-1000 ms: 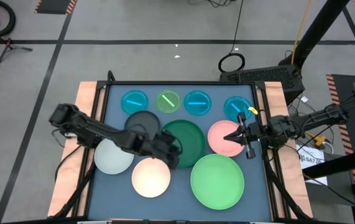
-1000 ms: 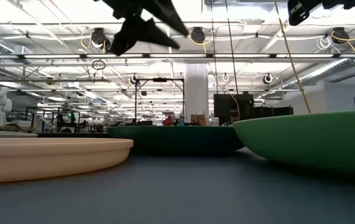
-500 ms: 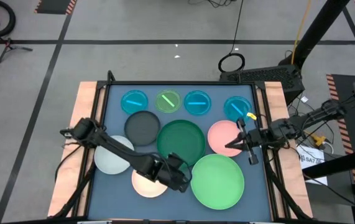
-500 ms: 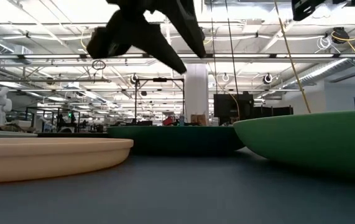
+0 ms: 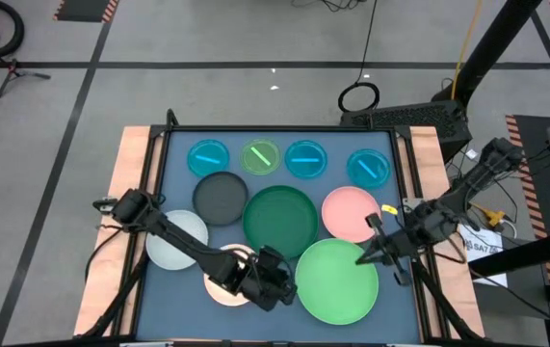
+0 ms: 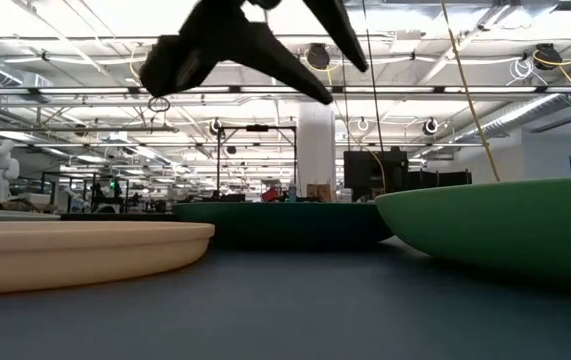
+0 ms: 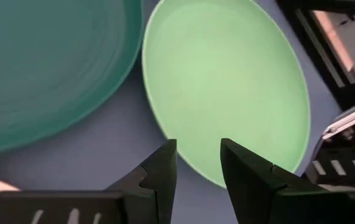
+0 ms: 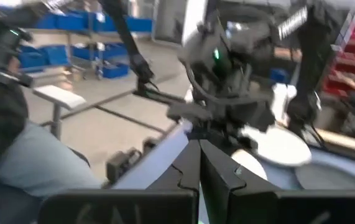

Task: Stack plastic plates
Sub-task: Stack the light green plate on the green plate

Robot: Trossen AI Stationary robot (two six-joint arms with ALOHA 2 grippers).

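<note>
Ten plastic plates lie on the blue mat. The light green plate (image 5: 340, 281) sits front right, the cream plate (image 5: 219, 285) to its left, and the dark green plate (image 5: 279, 217) behind. The pink plate (image 5: 347, 210), the dark grey plate (image 5: 221, 196) and the pale grey plate (image 5: 173, 243) lie singly. Small cyan plates (image 5: 208, 157) and a lime plate (image 5: 261, 156) line the far edge. My left gripper (image 5: 276, 281) (image 7: 197, 163) hangs open above the light green plate's left rim (image 7: 186, 163), clear of it. My right gripper (image 5: 361, 258) (image 8: 199, 155) is shut and empty over that plate's far right rim.
Wooden boards (image 5: 132, 154) flank the mat on both sides. My left arm (image 5: 193, 246) stretches low over the pale grey and cream plates. In the low view the left gripper (image 6: 345, 85) hangs well above the table. A person (image 8: 15, 149) shows beyond the table in the right wrist view.
My left gripper has swung from over the dark green plate's left rim toward the near edge and the light green plate, sinking a little and rolling; it stays open. My right gripper, still shut, has moved from over the pink plate toward the near edge.
</note>
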